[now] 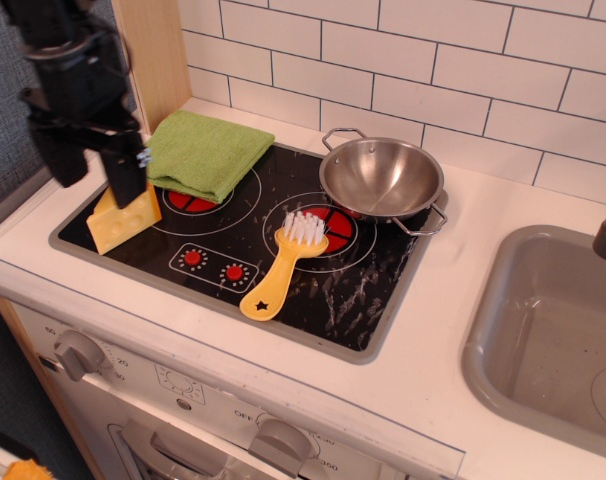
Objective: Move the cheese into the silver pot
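observation.image: the cheese point(119, 222) sits at the left edge of the frame on the stovetop, partly behind your hand point(93, 172), whose fingers stand apart above it. It looks light, rigid and slick; grip its flat sides. The silver pot point(381, 178) waits upper centre. Legible labels only by the oven knobs.

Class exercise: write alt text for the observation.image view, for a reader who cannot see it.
A black robot gripper, fingers spread, hangs over a yellow cheese wedge at the left edge of a toy stovetop. Also on the stove: a green cloth, a yellow brush and an empty silver pot; a grey sink sits right.
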